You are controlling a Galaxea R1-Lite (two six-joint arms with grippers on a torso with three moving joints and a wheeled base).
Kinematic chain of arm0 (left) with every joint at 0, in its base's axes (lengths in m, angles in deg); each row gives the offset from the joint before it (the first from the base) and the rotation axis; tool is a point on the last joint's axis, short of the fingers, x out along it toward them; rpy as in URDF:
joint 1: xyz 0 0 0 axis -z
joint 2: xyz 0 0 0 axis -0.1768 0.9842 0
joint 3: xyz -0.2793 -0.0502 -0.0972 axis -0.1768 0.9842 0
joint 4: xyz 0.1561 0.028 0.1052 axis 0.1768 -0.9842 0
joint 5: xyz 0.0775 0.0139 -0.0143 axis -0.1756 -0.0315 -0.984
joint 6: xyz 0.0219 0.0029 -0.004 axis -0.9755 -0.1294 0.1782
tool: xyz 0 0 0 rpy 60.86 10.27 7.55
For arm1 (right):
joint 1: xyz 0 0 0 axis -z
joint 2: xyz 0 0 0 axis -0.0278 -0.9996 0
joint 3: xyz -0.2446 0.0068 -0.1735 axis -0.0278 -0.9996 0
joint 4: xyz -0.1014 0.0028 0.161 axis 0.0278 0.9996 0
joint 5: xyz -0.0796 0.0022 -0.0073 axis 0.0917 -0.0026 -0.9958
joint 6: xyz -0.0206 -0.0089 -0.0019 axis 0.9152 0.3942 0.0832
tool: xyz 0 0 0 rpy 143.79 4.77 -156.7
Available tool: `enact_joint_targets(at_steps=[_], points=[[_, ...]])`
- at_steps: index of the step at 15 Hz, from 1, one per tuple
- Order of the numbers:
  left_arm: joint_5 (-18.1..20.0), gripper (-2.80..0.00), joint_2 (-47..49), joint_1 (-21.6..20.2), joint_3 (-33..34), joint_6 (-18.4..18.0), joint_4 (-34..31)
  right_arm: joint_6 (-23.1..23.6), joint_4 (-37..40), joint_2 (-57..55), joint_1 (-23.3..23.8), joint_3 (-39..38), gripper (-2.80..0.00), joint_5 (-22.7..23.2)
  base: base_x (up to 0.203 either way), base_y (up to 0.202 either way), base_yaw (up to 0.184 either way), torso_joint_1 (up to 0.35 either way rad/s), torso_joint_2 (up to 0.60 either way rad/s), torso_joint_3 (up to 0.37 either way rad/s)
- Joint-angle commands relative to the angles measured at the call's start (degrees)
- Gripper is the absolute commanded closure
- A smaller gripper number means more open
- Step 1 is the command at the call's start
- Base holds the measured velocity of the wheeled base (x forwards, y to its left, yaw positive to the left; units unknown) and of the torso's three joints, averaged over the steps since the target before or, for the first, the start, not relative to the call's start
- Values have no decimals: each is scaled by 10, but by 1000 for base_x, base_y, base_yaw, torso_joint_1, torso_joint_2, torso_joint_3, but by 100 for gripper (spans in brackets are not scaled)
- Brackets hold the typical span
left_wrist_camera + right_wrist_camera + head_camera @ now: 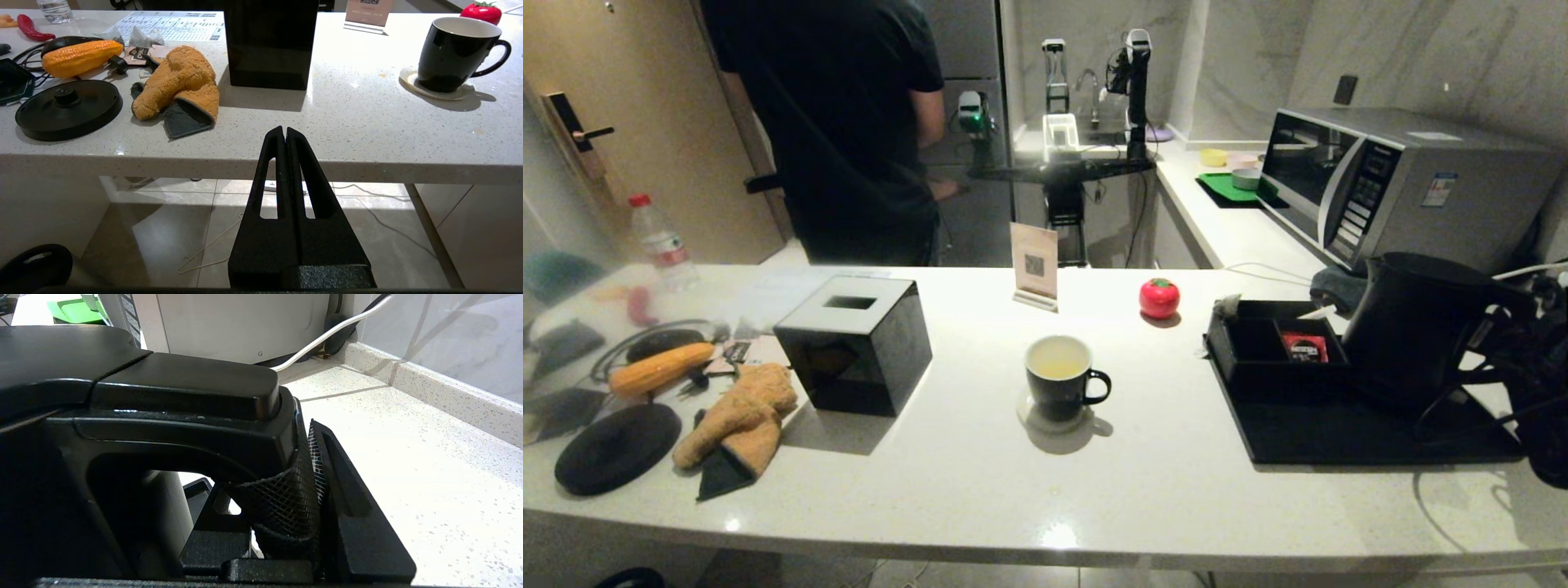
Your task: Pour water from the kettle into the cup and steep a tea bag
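A white speckled counter (pixel 1143 457) carries the things. A black tray (pixel 1339 433) lies at three o'clock, a coaster (pixel 1033 416) near the centre, and a black tissue box (pixel 858 343) at nine o'clock. At about eight o'clock lie an orange mitt (pixel 743 416) and a round black kettle base (pixel 617 447); a red tomato toy (pixel 1159 298) sits at one o'clock.

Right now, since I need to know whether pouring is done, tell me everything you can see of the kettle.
The kettle is a large matte black jug, upright on the black tray at the counter's right end, near the microwave. Its lid is down. The right gripper is shut on its big loop handle, just under the top. The kettle is not tilted, and stands well apart from the cup.
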Motion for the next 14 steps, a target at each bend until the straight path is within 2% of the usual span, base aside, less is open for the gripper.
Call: enact_joint_targets(at_steps=[1, 7, 8, 14], points=[[0, 0, 0, 0, 0, 0, 0, 1, -8, -1, -1, -5, 0, 0, 0, 0, 0, 0, 0, 0], [0, 0, 0, 0, 0, 0, 0, 2, -9, 3, -1, -14, 0, 0, 0, 0, 0, 0, 0, 0], [0, 0, 0, 0, 0, 0, 0, 2, -15, 4, -1, -18, -280, 0, 0, 0, 0, 0, 0, 0], [0, 0, 0, 0, 0, 0, 0, 4, -28, 18, -1, -38, -280, 0, 0, 0, 0, 0, 0, 0]])
